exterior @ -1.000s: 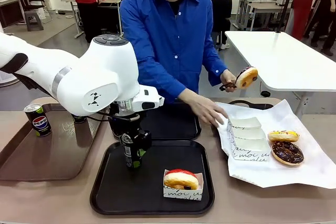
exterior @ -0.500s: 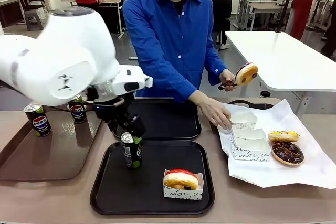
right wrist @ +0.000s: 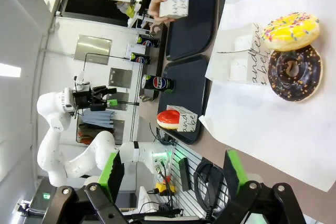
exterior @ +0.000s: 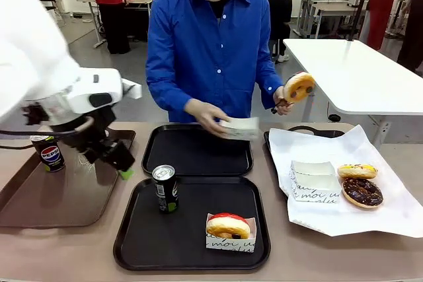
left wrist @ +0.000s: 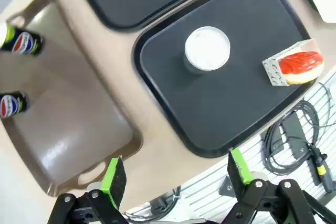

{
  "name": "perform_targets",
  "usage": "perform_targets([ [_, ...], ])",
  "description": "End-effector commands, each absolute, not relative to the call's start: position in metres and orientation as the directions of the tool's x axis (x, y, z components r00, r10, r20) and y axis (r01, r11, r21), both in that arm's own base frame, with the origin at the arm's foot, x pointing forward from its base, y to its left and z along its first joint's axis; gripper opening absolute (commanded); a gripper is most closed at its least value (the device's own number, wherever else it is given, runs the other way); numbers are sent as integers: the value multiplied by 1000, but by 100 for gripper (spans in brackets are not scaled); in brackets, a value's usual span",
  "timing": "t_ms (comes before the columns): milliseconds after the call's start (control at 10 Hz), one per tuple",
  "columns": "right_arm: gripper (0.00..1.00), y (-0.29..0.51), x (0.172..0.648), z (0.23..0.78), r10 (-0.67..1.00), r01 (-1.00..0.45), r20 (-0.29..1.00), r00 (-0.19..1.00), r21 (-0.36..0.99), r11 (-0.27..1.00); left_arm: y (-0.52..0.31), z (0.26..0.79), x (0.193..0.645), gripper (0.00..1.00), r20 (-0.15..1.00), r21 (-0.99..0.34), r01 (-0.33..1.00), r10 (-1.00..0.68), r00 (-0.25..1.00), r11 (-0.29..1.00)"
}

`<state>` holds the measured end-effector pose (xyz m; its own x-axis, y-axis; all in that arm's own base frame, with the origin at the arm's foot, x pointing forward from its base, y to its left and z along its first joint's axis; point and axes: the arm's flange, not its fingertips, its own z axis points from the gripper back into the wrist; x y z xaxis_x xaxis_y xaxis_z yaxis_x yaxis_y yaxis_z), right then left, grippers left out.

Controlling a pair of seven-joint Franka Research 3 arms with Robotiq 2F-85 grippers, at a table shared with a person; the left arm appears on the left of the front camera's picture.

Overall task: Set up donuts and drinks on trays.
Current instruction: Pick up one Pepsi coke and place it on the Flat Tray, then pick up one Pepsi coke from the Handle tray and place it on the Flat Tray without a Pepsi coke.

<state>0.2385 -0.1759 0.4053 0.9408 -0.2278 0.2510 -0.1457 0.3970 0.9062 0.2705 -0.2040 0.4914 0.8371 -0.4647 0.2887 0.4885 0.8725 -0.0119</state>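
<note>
Jaws stand wide apart on your left gripper [left wrist: 176, 174], holding nothing, and it hangs by the edge of the brown tray [exterior: 66, 206]; your right gripper [right wrist: 172, 174] is spread just as wide and equally empty, near the paper [right wrist: 262, 129] with the loose donuts [right wrist: 290, 29]. Just beside the left one, the near black tray [exterior: 132, 246] carries the black-and-green can [exterior: 165, 188], upright, and a boxed red donut [exterior: 228, 227] apart from it, so I judge that tray done. The far black tray [exterior: 198, 153] is the open job: the person's hand [exterior: 206, 115] holds a white box [exterior: 239, 128] over it. Your next move is likely a Pepsi can [exterior: 49, 153] (grip round the body, keep it upright). The blurred arm hides part of the brown tray in the front view, and I cannot make out both fingertips there
</note>
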Motion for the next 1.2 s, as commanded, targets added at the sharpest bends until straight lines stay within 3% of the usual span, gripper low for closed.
perform_targets([
  [0, 100, -176, 239, 405, -227, -160, 263, 938, 907, 389, -163, 477, 256, 100, 271, -63, 458, -427, 863, 887],
  [200, 100, -176, 239, 405, -227, -160, 263, 938, 907, 389, -147, 469, 258, 100, 236, -90, 394, -364, 901, 915],
  [300, 100, -176, 239, 405, -227, -160, 263, 938, 907, 389, -175, 501, 276, 100, 268, -52, 433, -406, 874, 900],
  [1100, 100, -176, 239, 405, -227, -160, 263, 938, 907, 389, -174, 501, 275, 100, 255, -33, 424, -403, 879, 905],
])
